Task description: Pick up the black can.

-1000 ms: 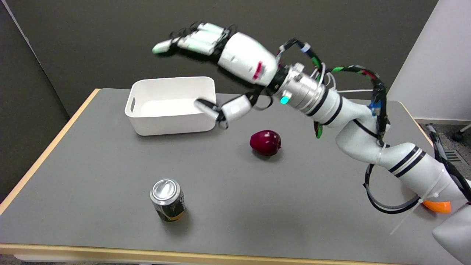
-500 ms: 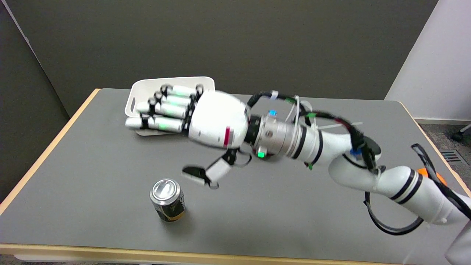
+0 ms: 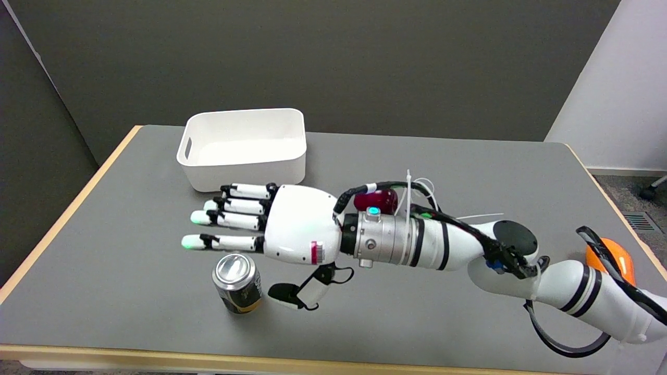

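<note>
The black can (image 3: 237, 282) with a silver top and a yellow band stands upright near the table's front edge, left of centre. My right hand (image 3: 276, 234) hovers just behind and to the right of it, palm down, holding nothing. Its fingers (image 3: 229, 221) stretch out flat to the left, passing just above and behind the can's top. The thumb (image 3: 294, 294) hangs down to the right of the can, a small gap away. The hand is open and does not touch the can.
A white bin (image 3: 244, 147) sits at the back left of the grey table (image 3: 130, 219). A dark red apple (image 3: 376, 199) lies mid-table, partly hidden behind my wrist. An orange object (image 3: 609, 263) shows at the right edge behind the arm.
My right hand has dropped from high over the bin down and toward the near side, ending higher than the can's top with fingers straightened out. The can has not moved.
</note>
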Controlling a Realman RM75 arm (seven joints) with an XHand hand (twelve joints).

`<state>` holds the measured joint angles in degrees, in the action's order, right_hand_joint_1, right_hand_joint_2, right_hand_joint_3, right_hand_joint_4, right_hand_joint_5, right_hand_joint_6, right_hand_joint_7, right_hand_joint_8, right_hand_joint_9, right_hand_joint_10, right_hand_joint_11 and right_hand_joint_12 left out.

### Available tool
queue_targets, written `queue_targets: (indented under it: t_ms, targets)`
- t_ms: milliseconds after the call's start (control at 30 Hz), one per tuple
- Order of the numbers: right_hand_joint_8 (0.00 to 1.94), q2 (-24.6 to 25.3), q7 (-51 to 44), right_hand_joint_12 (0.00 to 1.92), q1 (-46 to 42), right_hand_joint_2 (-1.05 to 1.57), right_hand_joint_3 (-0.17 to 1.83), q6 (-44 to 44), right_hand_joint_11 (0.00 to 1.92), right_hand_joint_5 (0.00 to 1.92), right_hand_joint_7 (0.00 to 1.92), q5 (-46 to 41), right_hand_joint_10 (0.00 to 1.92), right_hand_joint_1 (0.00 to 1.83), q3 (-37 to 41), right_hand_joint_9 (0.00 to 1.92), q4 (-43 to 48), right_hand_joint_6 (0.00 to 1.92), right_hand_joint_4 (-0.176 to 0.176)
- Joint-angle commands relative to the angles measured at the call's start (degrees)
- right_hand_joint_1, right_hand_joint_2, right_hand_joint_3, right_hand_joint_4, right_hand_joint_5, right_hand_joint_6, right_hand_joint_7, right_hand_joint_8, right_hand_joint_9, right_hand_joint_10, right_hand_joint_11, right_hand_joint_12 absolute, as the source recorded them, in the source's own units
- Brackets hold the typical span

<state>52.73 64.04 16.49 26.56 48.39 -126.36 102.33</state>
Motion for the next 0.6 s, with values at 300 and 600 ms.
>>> queue_targets:
  t_ms: [300,600]
  targets:
    - [0.2,3.9,5.0,0.93,6.5,0.57,1.01,-1.2,0.08,0.0,0.05,9.3,0.55,0.56,-5.3,0.07,-3.7,0.09,0.079]
    - [0.22,7.8,5.6,0.94,11.0,0.57,1.01,-1.2,0.08,0.0,0.05,8.8,0.55,0.53,-9.1,0.09,-10.3,0.12,0.083]
